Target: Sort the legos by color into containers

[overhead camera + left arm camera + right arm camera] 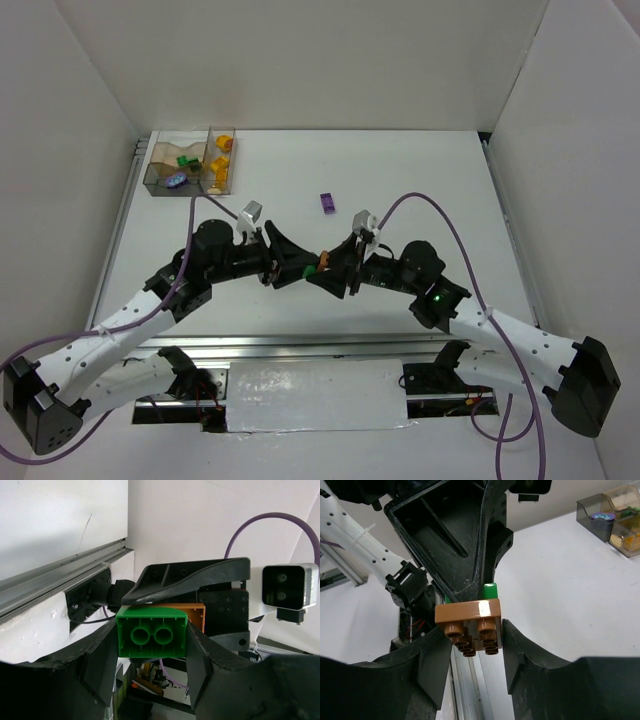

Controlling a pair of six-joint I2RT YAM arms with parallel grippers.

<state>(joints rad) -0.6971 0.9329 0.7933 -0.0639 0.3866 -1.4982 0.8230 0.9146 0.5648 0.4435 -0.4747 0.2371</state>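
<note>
My left gripper [303,270] and right gripper [333,262] meet tip to tip above the table's near middle. In the left wrist view the left gripper [151,647] is shut on a green lego [151,632], underside toward the camera, with a brown-orange lego [196,614] pressed against its far side. In the right wrist view the right gripper [470,640] is shut on that brown lego [468,614], with a green stud [490,591] behind it. A purple lego [327,203] lies on the table beyond them. The containers [152,178] stand at the far left, holding green, yellow, orange and purple-blue pieces.
The containers also show at the upper right of the right wrist view [587,512]. White walls close the table on three sides. A metal rail [120,215] runs along the left edge. Purple cables loop off both arms.
</note>
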